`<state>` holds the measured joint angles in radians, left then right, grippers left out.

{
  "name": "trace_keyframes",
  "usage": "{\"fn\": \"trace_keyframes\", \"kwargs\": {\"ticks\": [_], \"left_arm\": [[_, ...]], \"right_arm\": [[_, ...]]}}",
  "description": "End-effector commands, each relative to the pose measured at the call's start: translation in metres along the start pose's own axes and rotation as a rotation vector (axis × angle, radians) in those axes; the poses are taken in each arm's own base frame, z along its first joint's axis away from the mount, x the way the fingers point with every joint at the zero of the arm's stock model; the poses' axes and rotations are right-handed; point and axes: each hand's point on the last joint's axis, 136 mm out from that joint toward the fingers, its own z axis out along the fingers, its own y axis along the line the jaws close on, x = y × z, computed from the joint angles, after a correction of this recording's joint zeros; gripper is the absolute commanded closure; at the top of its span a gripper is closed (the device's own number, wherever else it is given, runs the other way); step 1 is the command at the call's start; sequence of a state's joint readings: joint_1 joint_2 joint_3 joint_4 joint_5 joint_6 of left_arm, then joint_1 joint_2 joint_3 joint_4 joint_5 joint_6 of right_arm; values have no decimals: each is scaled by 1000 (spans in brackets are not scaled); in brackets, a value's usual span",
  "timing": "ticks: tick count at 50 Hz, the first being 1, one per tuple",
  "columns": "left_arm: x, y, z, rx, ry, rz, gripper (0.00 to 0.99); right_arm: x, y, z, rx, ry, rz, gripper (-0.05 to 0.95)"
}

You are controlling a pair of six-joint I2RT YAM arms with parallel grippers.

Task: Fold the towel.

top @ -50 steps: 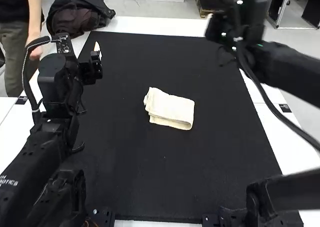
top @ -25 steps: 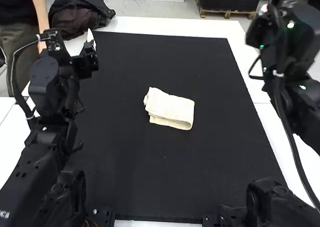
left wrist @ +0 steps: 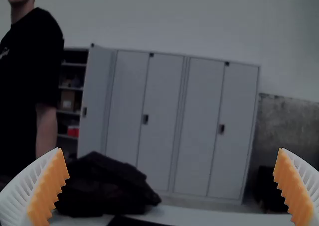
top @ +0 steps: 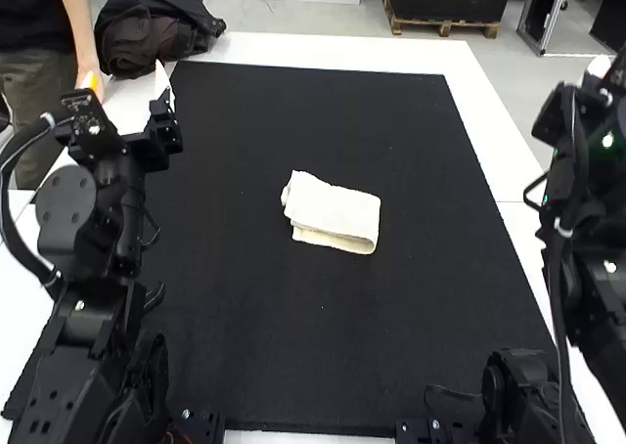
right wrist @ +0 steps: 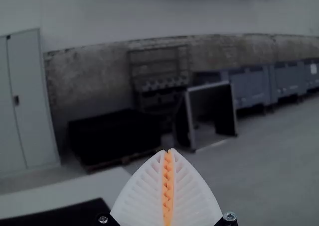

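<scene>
"Starting with the high view, what is the left tool (top: pixel 127 80) doing?"

"Its two fingers are standing well apart, pointing forward over the desk's (top: pixel 293 48) left side."

"And the right tool (top: pixel 599 67)?"

"It's hanging near the view's right edge, beyond the black mat (top: pixel 264 121). I can't tell from here how its fingers are standing."

"How are the arms posing?"

"The left arm (top: pixel 93 258) is rising along the left side, its wrist bending forward. The right arm (top: pixel 597 258) is standing upright at the right, the view's edge cutting off part of it."

"And the towel (top: pixel 333 212)?"

"It's lying on the mat, around the middle, between the arms and well apart from both. It's making a compact cream packet, slightly askew, its layers showing along the near edge and its left end rumpling a little."

"Now the left wrist view?"

"The left tool (left wrist: pixel 170 149) is gaping wide, its orange pads (left wrist: pixel 47 191) facing each other across the gap. The wrist is looking out level, past a dark cloth bundle (top: pixel 156 23) towards grey cabinets (left wrist: pixel 164 121)."

"And the right wrist view?"

"There the right tool (right wrist: pixel 168 150) is closing up fully, pad meeting pad (right wrist: pixel 170 191), while the wrist is facing outward, over the desk's edge."
</scene>
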<state>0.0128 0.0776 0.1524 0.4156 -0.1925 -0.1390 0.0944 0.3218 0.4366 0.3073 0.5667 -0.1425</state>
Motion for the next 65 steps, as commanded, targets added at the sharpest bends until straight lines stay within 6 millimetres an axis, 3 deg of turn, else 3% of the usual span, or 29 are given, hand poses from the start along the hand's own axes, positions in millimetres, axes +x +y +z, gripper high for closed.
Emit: {"fn": "trace_keyframes", "kwargs": {"ticks": [1, 9, 17, 28, 36, 42, 51, 65], "left_arm": [[-15, 2, -5, -7, -56, 12, 30], [-18, 2, -6, -8, -71, 9, 30], [-7, 2, -7, -5, -59, 33, 30], [21, 4, -13, -4, -28, 87, 30], [34, 4, -14, -1, -3, 94, 30], [47, 1, -15, 17, 48, 56, 30], [82, 1, -19, 26, 191, 74, 28], [110, 2, -26, 33, 308, 105, 30]], "right_arm": [[-10, -26, 0, 106, -40, -26, 903], [-20, -50, -7, 195, -85, -32, 903], [-13, -50, -19, 166, -110, -45, 903], [-5, -18, -37, -62, -174, -49, 903], [10, 3, -38, -188, -137, -44, 903], [32, 15, -37, -251, -103, -54, 903], [92, 19, -34, -274, 2, -76, 903], [136, 18, -37, -273, 124, -44, 903]]}}
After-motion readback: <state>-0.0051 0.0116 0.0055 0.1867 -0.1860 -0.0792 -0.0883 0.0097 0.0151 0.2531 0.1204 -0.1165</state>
